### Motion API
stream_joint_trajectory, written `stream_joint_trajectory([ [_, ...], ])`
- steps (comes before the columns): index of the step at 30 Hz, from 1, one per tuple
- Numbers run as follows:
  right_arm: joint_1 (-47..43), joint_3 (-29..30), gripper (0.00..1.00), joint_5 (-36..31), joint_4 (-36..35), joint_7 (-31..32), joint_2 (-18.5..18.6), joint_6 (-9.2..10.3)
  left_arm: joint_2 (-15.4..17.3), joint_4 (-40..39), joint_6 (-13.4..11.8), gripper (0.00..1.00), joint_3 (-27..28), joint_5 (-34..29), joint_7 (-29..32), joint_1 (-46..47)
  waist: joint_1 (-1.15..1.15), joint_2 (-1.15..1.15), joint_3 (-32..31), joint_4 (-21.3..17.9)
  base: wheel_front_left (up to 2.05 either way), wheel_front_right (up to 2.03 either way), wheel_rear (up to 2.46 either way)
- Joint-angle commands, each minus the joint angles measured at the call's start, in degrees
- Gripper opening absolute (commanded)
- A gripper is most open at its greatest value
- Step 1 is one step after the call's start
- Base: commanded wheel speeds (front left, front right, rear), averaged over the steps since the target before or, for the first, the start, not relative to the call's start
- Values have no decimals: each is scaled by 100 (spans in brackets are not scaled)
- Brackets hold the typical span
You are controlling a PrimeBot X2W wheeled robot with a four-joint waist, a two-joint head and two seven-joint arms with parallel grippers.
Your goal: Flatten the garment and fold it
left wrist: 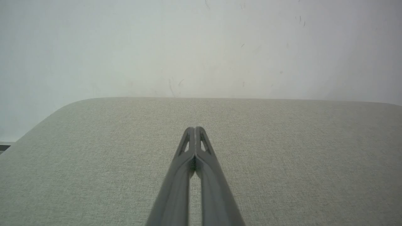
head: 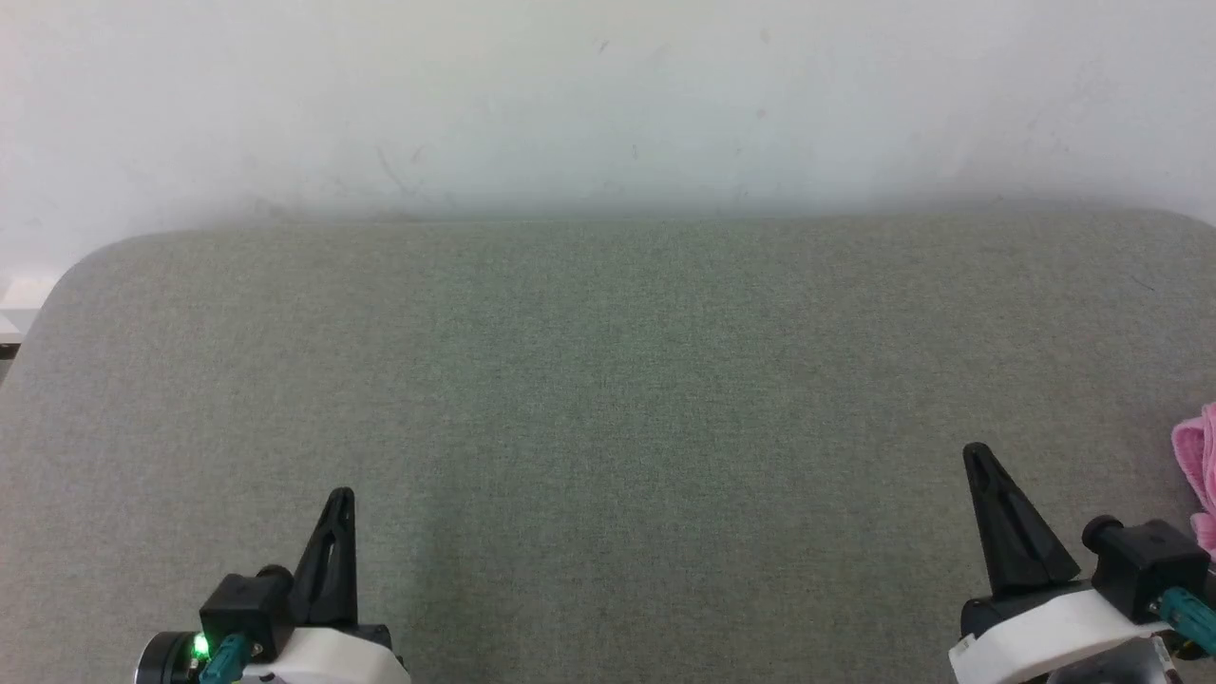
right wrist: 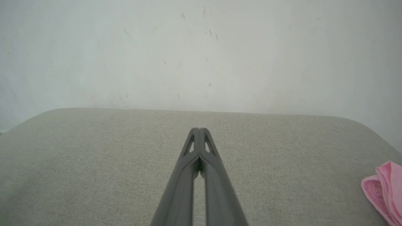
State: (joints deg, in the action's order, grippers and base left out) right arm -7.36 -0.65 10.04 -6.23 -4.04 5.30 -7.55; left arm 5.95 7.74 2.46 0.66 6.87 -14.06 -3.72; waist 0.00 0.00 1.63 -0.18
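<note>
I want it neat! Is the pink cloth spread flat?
Not flat: the garment lies in bunched, layered folds; part of it is out of frame.

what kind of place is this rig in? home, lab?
Probably a lab or test cell rather than a home: a grey fabric-covered table with rounded corners stands against a bare, scuffed white wall, with a crumpled pink garment near its right side.

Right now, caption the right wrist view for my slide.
Shut right tool over the grey surface, pink garment bunched at lower right.
</note>
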Motion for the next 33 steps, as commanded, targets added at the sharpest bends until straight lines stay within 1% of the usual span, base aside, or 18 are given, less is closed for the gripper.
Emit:
stream_joint_trajectory([
  [1, 43, -1, 0, -56, 29, 26, -16, 0, -14, -41, -16, 0, -3, -45, 39, 25, 0, 0, -3, 1, 0, 0, 0],
  [33, 226, 17, 0, -307, 187, 126, -76, 2, -92, -235, -77, 0, -20, -215, 401, 117, 0, 0, -45, 5, 0, 0, 0],
])
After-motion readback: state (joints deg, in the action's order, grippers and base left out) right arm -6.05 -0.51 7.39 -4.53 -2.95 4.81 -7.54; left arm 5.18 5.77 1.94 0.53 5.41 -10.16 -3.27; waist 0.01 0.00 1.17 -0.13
